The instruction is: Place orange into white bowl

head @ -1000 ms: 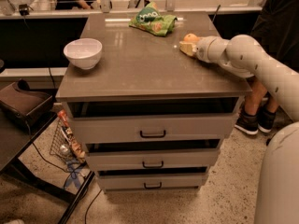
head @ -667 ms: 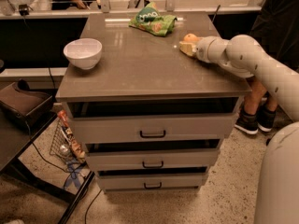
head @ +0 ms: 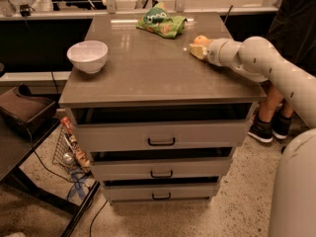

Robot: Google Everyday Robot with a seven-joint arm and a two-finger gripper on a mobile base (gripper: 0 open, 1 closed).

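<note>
The orange (head: pixel 200 39) sits on the grey cabinet top (head: pixel 148 68) near its right side, held between the fingers of my gripper (head: pixel 196 50). The gripper reaches in from the right on the white arm (head: pixel 256 58), low over the top. The white bowl (head: pixel 87 56) stands upright and empty near the cabinet's left edge, far to the left of the gripper and the orange.
A green snack bag (head: pixel 161 23) lies at the back middle of the top. A person's legs and shoes (head: pixel 269 125) stand right of the cabinet. A dark bag (head: pixel 24 107) and a wire basket (head: pixel 69 147) sit at the lower left.
</note>
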